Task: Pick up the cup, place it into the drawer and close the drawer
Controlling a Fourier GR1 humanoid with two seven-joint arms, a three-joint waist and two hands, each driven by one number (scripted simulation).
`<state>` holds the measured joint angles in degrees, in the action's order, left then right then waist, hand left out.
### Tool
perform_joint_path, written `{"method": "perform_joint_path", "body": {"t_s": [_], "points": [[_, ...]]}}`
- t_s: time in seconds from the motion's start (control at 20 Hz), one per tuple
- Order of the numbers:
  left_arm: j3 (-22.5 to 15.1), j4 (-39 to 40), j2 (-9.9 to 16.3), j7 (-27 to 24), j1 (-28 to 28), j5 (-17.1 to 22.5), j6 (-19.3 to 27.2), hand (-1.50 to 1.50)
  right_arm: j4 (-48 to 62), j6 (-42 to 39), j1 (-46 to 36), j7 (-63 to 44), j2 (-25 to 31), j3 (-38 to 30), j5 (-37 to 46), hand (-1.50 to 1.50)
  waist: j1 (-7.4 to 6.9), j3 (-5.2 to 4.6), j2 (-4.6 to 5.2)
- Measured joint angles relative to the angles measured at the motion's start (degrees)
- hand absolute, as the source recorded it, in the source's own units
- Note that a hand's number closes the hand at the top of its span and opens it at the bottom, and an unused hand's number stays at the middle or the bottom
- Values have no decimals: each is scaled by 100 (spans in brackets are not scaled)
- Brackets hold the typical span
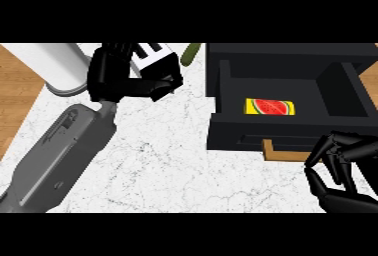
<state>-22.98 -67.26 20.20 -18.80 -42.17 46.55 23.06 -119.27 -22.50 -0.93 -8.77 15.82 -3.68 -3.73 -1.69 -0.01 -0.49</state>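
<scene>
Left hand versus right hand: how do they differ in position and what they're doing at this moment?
The left hand is far up the counter beside the white cylinder, while the right hand sits low, at the drawer's front by its wooden handle. The left hand is empty in front of a white-and-black object; the right hand's fingers are curled but hold nothing visible. Its grey forearm shows fully; the right's is out of view. Both hands are black.

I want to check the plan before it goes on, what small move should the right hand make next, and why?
Probably push the tan wooden drawer handle inward with the right hand, which sits curled beside it. The black drawer stands open and the yellow cup with the red watermelon print already lies inside, so closing seems all that remains.
</scene>
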Motion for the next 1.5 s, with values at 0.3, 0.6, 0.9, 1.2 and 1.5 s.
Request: {"method": "perform_joint_path", "body": {"t_s": [0.3, 0.6, 0.9, 1.2, 1.5], "points": [[264, -900, 550, 54, 1076, 108, -387, -150, 682, 136, -243, 559, 21, 476, 1271, 150, 3, 1, 33], [509, -1328, 894, -62, 1872, 214, -818, -150, 1269, 414, -381, 1229, 323, 1151, 2900, 150, -8, 1, 43], [922, -1601, 1182, -214, 2655, 233, -1387, -150, 2472, 1015, -798, 1715, 125, 1581, 3988, -150, 47, 1, 51], [1308, -1644, 1252, -273, 3143, 221, -1861, -150, 3862, 1449, -1333, 1967, -119, 1728, 4682, -150, 80, 2, 57], [1657, -1692, 1241, -251, 3497, 161, -2309, -150, 5408, 1739, -2084, 2480, -256, 1512, 4978, -150, 81, 1, 55]]}}
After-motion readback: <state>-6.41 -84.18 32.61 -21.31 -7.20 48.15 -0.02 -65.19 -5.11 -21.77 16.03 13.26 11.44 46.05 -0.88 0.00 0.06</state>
